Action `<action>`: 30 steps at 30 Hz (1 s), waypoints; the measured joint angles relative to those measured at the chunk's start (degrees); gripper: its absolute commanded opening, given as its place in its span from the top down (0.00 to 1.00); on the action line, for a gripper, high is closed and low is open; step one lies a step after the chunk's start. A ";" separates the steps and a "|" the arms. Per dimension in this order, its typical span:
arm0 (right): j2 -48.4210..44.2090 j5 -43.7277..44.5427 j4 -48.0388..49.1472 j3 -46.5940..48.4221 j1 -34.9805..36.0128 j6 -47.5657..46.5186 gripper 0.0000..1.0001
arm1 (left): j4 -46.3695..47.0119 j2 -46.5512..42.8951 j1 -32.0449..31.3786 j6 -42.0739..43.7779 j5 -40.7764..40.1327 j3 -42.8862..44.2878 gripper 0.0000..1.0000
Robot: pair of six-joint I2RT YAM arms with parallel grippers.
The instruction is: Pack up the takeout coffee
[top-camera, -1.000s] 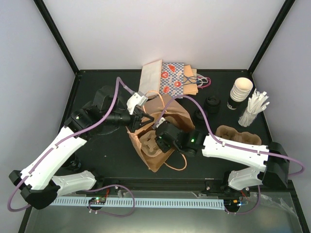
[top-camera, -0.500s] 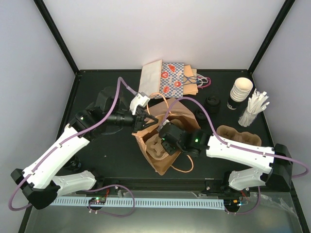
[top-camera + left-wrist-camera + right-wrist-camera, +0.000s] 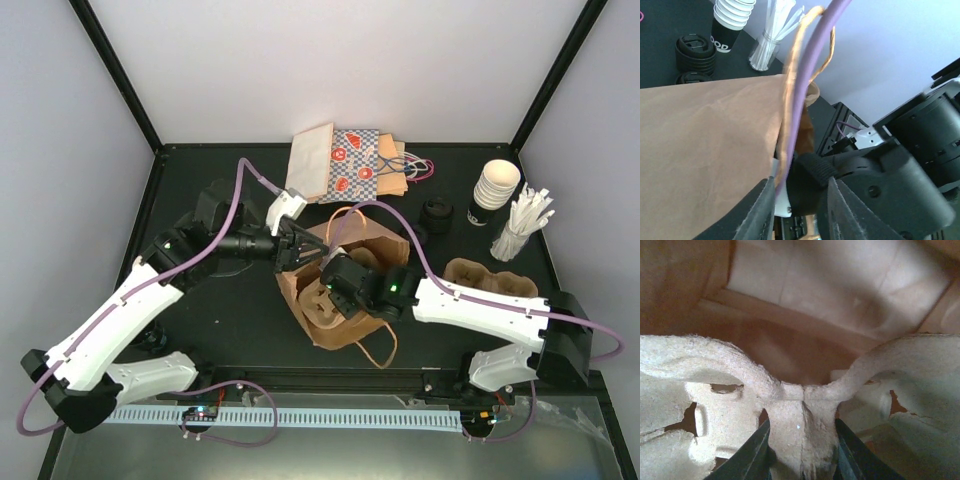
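Observation:
The takeout coffee is out of view. A brown paper bag [image 3: 372, 240] lies mouth-up at the table's middle with a pulp cup carrier [image 3: 312, 300] inside it. My right gripper [image 3: 328, 288] reaches into the bag and is shut on the carrier's central ridge [image 3: 801, 425], one finger on each side of the ridge. My left gripper [image 3: 300, 250] sits at the bag's left rim. Its jaws stand apart, with the bag's paper handle [image 3: 790, 100] and a purple cable [image 3: 807, 75] running between them, beside the bag wall [image 3: 700, 140].
A second pulp carrier [image 3: 495, 275] rests at the right. Behind it stand a stack of white cups [image 3: 497, 185], a holder of white stirrers [image 3: 520, 225] and stacked black lids [image 3: 436, 212]. Flat paper bags [image 3: 345, 165] lie at the back.
My left gripper's jaws have parted at the bag's rim after being shut. The bag and carrier shifted slightly right with my right gripper still on the carrier.

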 measured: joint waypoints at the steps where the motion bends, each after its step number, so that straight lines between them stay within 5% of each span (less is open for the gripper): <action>1: 0.44 0.11 -0.04 0.00 -0.02 0.00 0.71 | 0.00 -0.20 0.00 -0.04 -0.02 0.00 0.62; 19: 1.55 0.66 1.68 0.00 -0.37 0.02 0.72 | -7.08 -3.91 1.05 3.21 -5.99 4.68 0.48; 30: 1.92 0.76 3.61 -0.31 -0.66 -0.04 0.73 | -20.04 3.91 -8.61 12.59 -20.90 10.54 0.51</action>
